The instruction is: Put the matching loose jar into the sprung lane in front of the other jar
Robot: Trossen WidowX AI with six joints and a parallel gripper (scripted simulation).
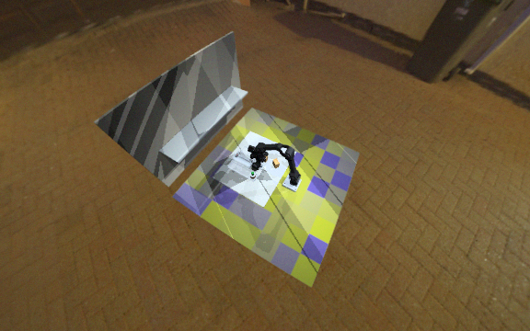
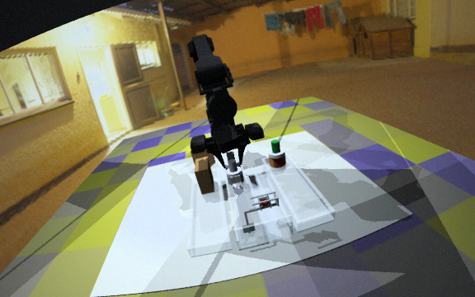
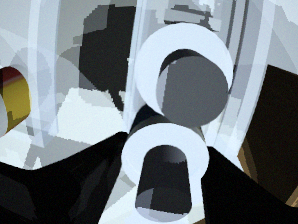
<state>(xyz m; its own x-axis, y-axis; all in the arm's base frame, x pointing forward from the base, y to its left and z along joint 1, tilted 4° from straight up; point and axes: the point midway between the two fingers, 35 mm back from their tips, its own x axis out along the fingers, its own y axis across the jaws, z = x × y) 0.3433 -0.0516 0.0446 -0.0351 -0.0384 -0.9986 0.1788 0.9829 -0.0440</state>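
My gripper (image 2: 232,165) (image 3: 165,146) is shut on a jar (image 3: 134,162) with a white shoulder and a dark grey cap, held upright. The matching jar (image 2: 235,178) (image 3: 193,92), with the same grey cap and white shoulder, stands just beyond it in the clear middle lane (image 2: 242,244). In the wrist view the two jars look close together or touching. In the exterior view the held jar is mostly hidden by the fingers and the other jar. Its base, the front stop and the pusher plate's contact cannot be made out.
A jar with a green cap (image 2: 276,159) (image 1: 252,175) (image 3: 16,100) stands at the far end of the right-hand clear lane (image 2: 317,226) in the exterior view. A brown block (image 2: 204,176) (image 3: 274,135) stands at the left-hand clear lane (image 2: 210,252), with another brown block behind it.
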